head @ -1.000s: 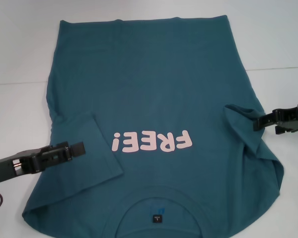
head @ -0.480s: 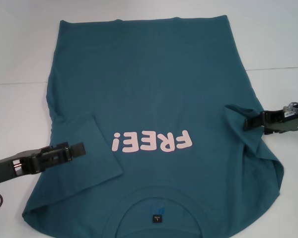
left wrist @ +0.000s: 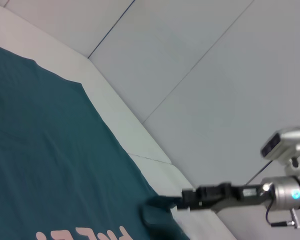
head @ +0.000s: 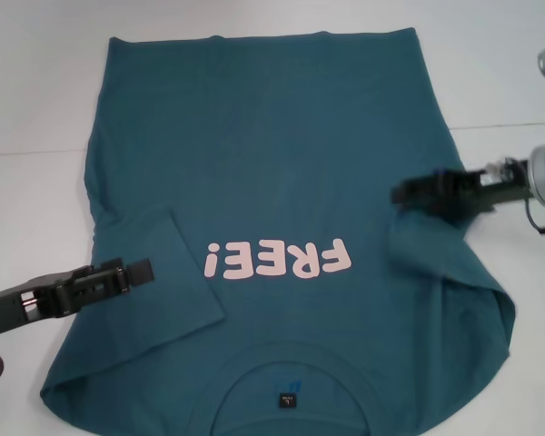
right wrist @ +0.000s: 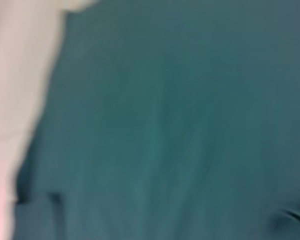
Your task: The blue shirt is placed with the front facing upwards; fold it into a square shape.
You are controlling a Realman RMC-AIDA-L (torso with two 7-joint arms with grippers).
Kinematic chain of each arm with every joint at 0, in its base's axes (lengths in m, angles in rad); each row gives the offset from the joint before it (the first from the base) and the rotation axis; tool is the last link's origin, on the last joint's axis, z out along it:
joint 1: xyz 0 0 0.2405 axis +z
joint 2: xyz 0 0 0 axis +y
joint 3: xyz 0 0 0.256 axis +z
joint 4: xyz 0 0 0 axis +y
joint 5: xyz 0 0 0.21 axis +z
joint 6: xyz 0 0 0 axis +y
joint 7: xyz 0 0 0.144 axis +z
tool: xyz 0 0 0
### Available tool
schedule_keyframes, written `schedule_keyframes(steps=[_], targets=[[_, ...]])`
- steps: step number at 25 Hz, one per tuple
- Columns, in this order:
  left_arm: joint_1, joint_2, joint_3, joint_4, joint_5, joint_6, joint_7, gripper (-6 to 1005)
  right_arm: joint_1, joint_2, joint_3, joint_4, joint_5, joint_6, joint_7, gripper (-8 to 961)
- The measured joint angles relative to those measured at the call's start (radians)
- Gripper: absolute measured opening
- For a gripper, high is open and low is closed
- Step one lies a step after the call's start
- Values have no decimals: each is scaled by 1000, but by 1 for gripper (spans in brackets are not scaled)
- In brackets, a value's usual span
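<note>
The blue shirt (head: 272, 136) lies flat on the white table, front up, with the pink "FREE!" lettering (head: 277, 260) and the black collar label (head: 288, 400) near me. Its left sleeve (head: 168, 259) lies folded in over the body. My right gripper (head: 403, 193) is shut on the right sleeve (head: 427, 241) and holds it lifted over the shirt's right side. It also shows in the left wrist view (left wrist: 186, 199), pinching a raised fold. My left gripper (head: 142, 271) hovers by the folded left sleeve. The right wrist view shows only shirt cloth (right wrist: 180, 125) and a strip of table.
The white table (head: 36, 109) surrounds the shirt on the left, right and far sides. The shirt's hem (head: 263, 38) lies at the far end. A table seam (head: 500, 127) runs across at the right.
My right gripper has moved left and inward over the shirt, pulling the right sleeve with it. The left arm has not moved.
</note>
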Motion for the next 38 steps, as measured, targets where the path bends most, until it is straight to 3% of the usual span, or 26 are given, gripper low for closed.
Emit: schedule_keyframes(steps=[3,8,15,19,22,30,36,38], targets=[[0,0,0,-1,0,0,-1,949,5,-1,-5,3,73,-32,-38,759],[0,2,-1,-1,0,5,-5,950,13,-2,-11,-2,62,-52,-42,758],[0,3,-12,-1,-1,4,-6,949,-17,-65,-11,-5,-3,-84,27,756],[1,4,-12,-1,-1,0,-7,949,-30,-74,-11,1,-23,-99,44,755],[-2,4,-12,-1,-2,0,-7,948,-33,-61,-10,9,-54,-51,47,755],[-5,4,-12,-1,-2,0,-11,949,-35,10,-14,-12,-103,183,33,753],[-2,5,-12,-1,-12,0,-11,949,-19,27,-16,-3,-14,377,-24,752],[-2,6,-12,-1,-12,2,-12,949,-10,28,-17,-2,16,372,-34,752]])
